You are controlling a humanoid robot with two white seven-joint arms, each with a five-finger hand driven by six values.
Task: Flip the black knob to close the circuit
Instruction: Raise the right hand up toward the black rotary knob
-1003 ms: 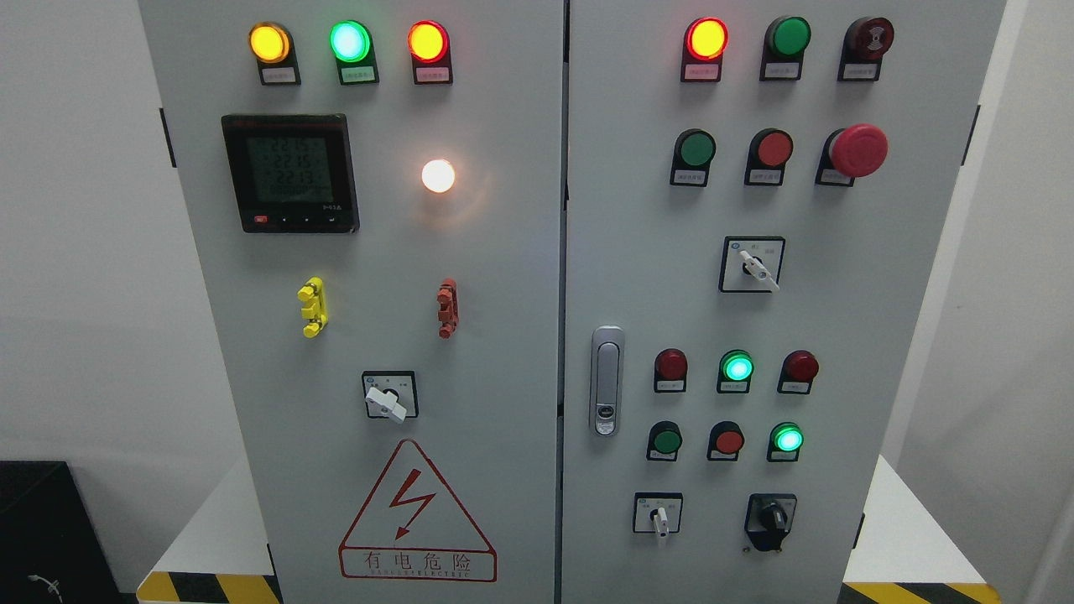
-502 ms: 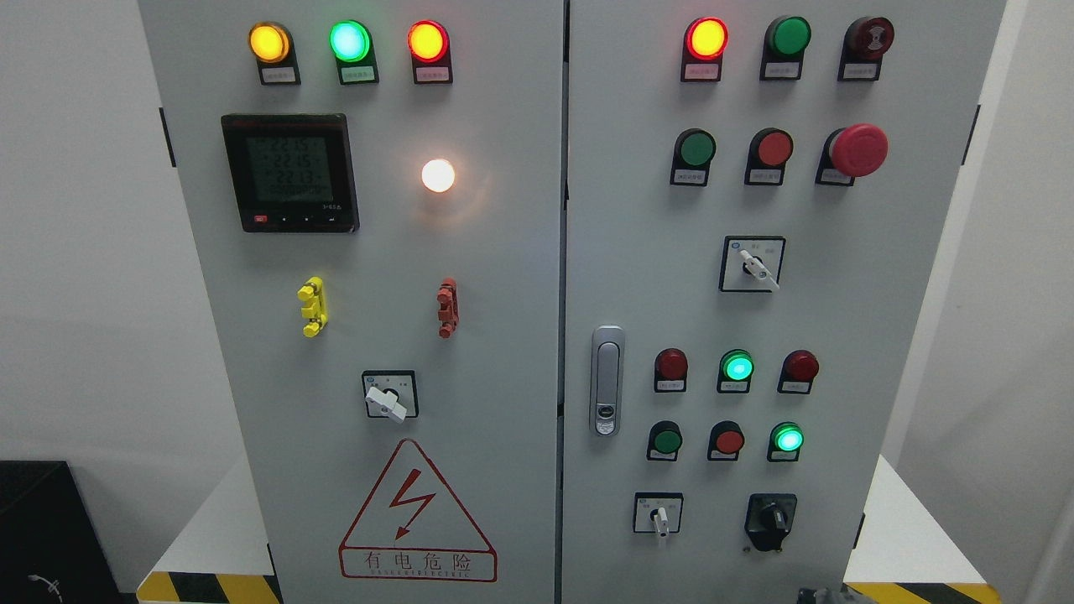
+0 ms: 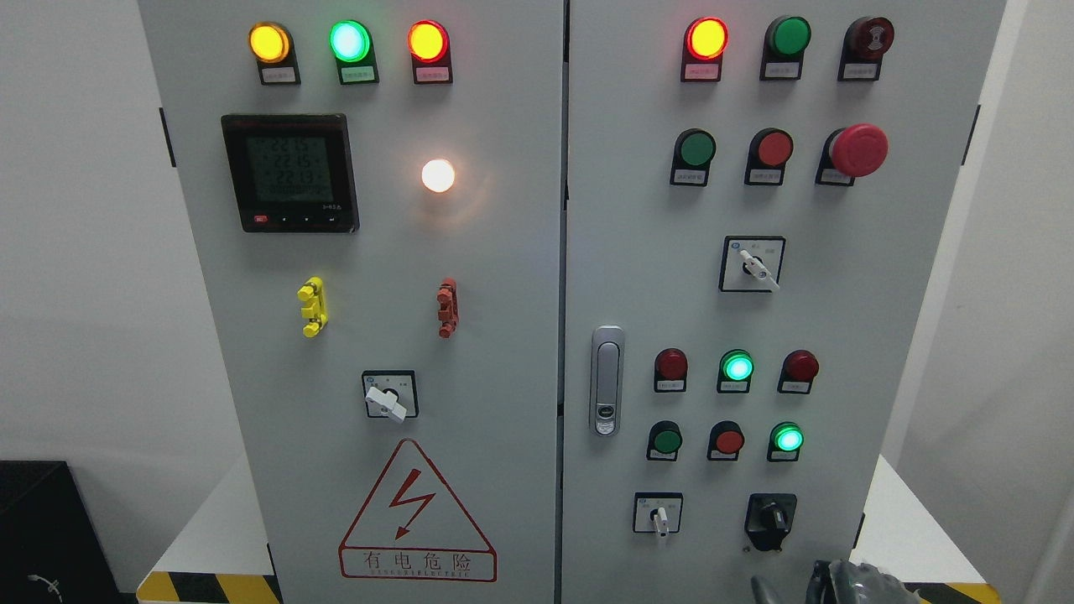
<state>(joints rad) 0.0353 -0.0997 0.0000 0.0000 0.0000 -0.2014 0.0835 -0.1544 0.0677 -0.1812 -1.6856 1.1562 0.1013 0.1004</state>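
The black knob (image 3: 770,520) sits at the lower right of the grey cabinet's right door (image 3: 638,277), its handle pointing roughly up and slightly tilted. Only the top of my right hand (image 3: 831,583) shows, dark and shiny, at the bottom edge just below and a little right of the knob. It is apart from the knob. My left hand is out of sight.
A white selector switch (image 3: 660,516) sits left of the knob. Above them are a lit green lamp (image 3: 787,439), a red button (image 3: 728,440) and a green button (image 3: 666,440). A door latch (image 3: 606,382) sits by the centre seam. A red mushroom stop button (image 3: 857,151) protrudes higher up.
My right hand has risen into view at the bottom edge below the black knob; a second ago it was absent. The panel itself is unchanged.
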